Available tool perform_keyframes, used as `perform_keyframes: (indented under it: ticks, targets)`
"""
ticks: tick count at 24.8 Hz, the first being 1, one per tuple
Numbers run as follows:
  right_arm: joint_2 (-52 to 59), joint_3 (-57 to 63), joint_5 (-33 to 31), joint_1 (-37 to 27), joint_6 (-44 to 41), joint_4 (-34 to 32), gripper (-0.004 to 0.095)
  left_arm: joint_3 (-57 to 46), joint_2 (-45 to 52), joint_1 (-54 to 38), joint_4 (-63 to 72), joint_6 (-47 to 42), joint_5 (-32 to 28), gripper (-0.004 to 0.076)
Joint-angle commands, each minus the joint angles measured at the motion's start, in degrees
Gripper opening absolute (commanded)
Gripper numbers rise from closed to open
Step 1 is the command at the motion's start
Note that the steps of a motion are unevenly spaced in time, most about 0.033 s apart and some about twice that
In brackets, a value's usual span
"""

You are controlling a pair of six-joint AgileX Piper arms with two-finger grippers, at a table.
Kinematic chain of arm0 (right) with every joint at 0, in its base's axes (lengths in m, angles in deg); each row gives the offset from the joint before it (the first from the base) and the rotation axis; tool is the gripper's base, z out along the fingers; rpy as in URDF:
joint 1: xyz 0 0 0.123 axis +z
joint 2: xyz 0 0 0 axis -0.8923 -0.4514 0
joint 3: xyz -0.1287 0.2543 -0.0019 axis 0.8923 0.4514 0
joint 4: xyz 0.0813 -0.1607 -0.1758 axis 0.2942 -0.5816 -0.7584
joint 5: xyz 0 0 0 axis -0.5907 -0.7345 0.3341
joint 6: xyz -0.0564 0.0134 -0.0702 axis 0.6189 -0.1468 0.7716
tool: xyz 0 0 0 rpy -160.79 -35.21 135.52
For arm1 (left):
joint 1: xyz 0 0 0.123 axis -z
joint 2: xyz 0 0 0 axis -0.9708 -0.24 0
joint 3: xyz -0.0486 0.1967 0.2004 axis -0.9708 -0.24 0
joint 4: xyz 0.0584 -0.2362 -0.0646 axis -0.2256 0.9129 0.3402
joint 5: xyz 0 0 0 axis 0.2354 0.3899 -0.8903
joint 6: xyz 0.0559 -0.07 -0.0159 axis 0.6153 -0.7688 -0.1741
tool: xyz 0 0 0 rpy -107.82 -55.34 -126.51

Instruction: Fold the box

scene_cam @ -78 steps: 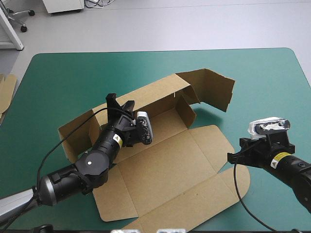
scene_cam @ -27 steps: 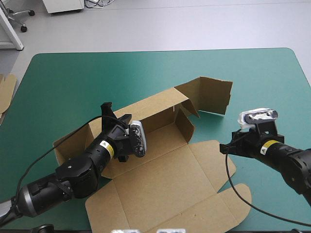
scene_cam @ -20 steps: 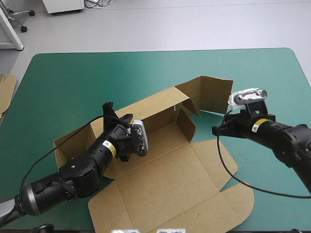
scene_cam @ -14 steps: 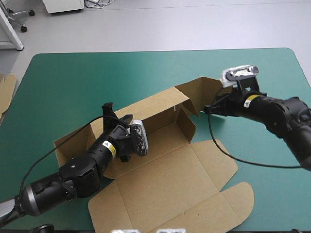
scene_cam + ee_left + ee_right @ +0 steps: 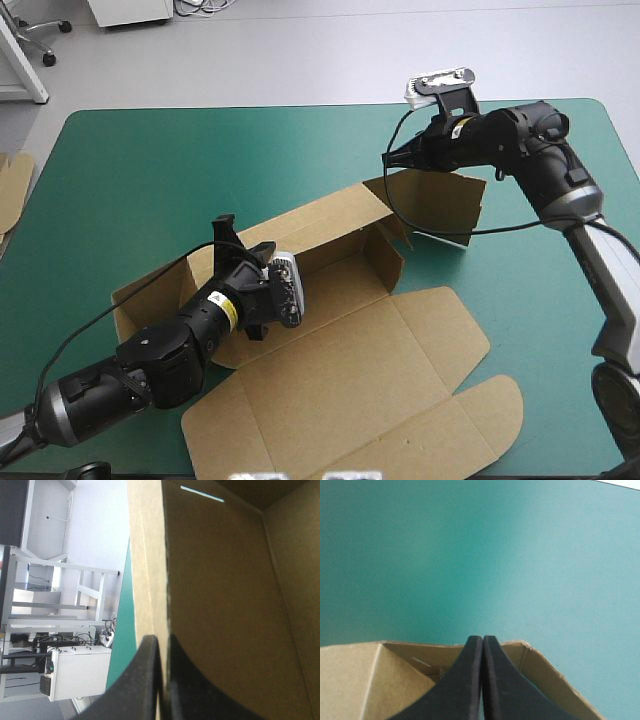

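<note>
Two grippers attend a brown box (image 5: 350, 350), part raised, at the middle of the teal-green table (image 5: 120, 160). Only the left wrist view shows the left gripper (image 5: 162, 641) pinching the rear wall's edge. The right gripper (image 5: 483, 639), fingers pressed together, hangs at the far flap's top edge.

Left arm (image 5: 170, 355): black rounded segments, yellow label (image 5: 217, 308) with dark print near the wrist, silver collar (image 5: 55, 415) at the rear joint. Right arm (image 5: 520, 135): black bulky segments, small yellow sticker (image 5: 462, 124) by the wrist, then a grey metal joint (image 5: 572, 200) and a white link (image 5: 618, 285). Left gripper (image 5: 161, 639), right gripper (image 5: 483, 638): broad black fins, curved, smooth, matte.
</note>
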Motion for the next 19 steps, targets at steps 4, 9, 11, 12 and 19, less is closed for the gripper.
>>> perform_keyframes:
  ticks: [4,9,11,12,19]
  targets:
    - [-4.9,-5.2,3.5,0.0,2.2,2.9,-0.0014,1.2,0.8,0.4,3.9,-0.2,-0.9,-0.0014]
    - [-6.3,-5.3,2.1,-0.2,2.4,0.6,-0.0014,1.2,0.8,0.4,2.9,0.1,-0.9,-0.0015]
    - [-6.3,-5.4,-0.4,-0.2,2.4,-1.7,-0.0015,1.2,0.8,0.4,2.6,0.1,-0.7,-0.0014]
    - [-6.3,-5.7,-1.7,-0.2,2.4,-2.2,-0.0014,1.2,0.8,0.4,2.4,-0.3,-0.7,-0.0015]
    - [-6.0,-6.2,-8.4,-0.2,3.3,-0.9,-0.0014,1.2,1.8,0.4,0.9,0.0,0.2,-0.0014]
